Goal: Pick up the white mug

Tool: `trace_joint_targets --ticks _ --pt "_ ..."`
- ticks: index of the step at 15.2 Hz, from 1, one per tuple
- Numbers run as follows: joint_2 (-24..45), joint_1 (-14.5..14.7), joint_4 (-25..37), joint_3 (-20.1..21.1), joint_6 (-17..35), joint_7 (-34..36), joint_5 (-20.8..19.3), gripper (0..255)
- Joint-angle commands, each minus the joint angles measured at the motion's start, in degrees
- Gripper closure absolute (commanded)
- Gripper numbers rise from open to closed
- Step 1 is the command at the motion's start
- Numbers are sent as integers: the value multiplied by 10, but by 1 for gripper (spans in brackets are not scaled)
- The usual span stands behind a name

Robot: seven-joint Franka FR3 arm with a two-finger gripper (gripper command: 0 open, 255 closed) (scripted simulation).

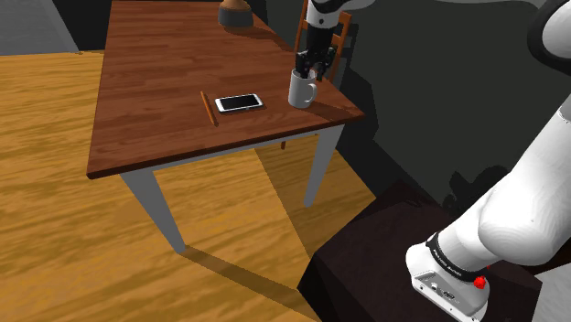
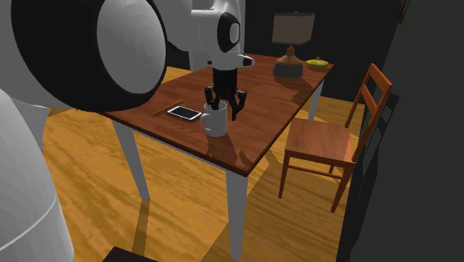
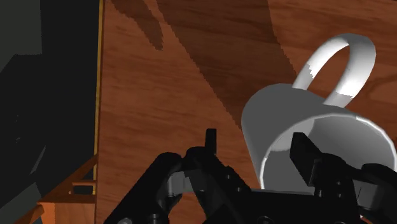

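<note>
Arm hung nearly vertical over the table (image 1: 165, 82), gripper (image 1: 311, 66) pointing down at the mug (image 1: 300, 91). Its fingers (image 3: 304, 156) stood apart astride the rim, one inside, unclamped.

Plain white mug (image 3: 299, 114), round straight wall, one loop handle. Stands upright on the brown wood-grained surface (image 1: 165, 91), mouth upward. Sits directly beneath the gripper (image 2: 224, 106), rim level with the fingertips. Straddled at the rim: one finger outside the wall, the other over the mouth, the near wall between them, the fingers well apart. Cannot tell whether either finger touches the wall. Handle on the side facing away from the gripper, jutting straight out from the wall. Grey in shade inside and on the near wall, brightest along the handle.
</note>
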Motion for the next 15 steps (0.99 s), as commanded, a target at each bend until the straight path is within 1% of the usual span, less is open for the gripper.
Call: trace_joint_targets --ticks 1,9,15 --pt "0 0 -1 0 1 0 0 255" --pt "0 0 -1 0 1 0 0 255" --pt "-3 0 41 0 -44 0 0 255"
